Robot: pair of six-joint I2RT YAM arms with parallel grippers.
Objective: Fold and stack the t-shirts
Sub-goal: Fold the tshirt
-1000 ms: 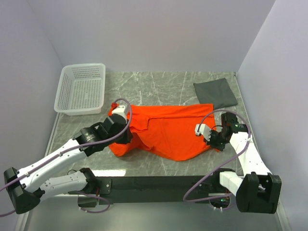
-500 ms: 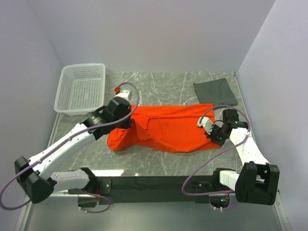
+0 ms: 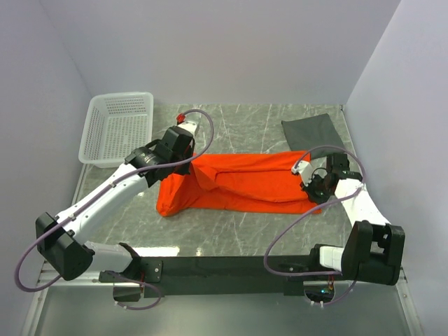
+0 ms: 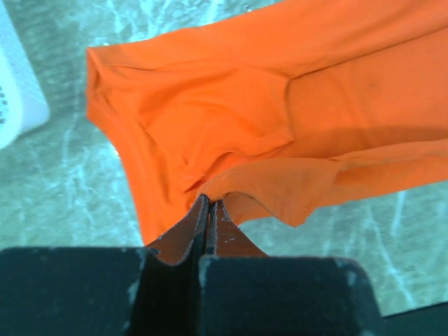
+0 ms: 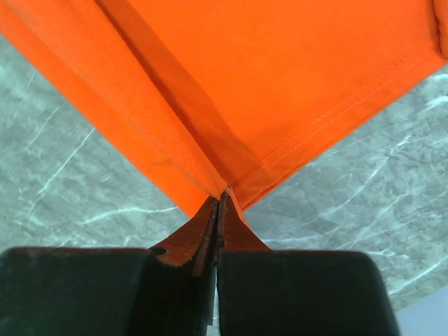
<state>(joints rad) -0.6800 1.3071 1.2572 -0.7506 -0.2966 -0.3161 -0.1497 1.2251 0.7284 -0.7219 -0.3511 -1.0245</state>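
Orange t-shirt, bunched, underside hidden: left hand and right hand each clamped on its edge. Grey t-shirt beyond its right end.

Orange t-shirt: bright, soft cloth. Stretches left to right across the middle of the table as a long band, doubled over lengthwise. Sags into a bunched, drooping lump at the left end. Narrows to a taut, hemmed corner at the right end.

Dark grey t-shirt: plain. Lies flat, folded into a rough rectangle, at the far right corner, just beyond the orange one's right end.
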